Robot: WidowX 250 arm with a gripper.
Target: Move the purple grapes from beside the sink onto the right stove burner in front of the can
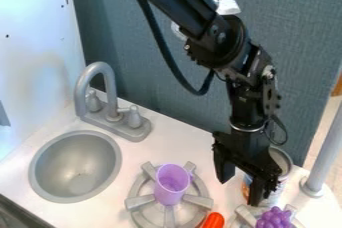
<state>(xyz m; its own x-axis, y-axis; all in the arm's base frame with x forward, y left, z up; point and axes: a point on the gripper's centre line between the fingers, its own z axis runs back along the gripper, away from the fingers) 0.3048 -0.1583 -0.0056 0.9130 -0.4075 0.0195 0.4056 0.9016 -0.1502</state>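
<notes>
The black gripper (pixel 240 190) hangs low over the right part of the counter, its two fingers apart and nothing visible between them. Close behind its right finger stands an open metal can (pixel 284 164) with a coloured label, partly hidden by the gripper; whether they touch I cannot tell. To the left, a purple cup (pixel 171 184) stands on a grey burner (pixel 139 201). An orange-red object (pixel 214 220) lies at the bottom edge beside that burner. Purple grapes (pixel 276 218) rest on a second burner at the lower right.
A round grey sink basin (pixel 75 167) is set in the white counter (pixel 157 147) at left, with a grey faucet (pixel 110 94) behind it. A grey-blue panel (pixel 157 62) backs the counter. A grey post (pixel 324 147) rises at the right edge.
</notes>
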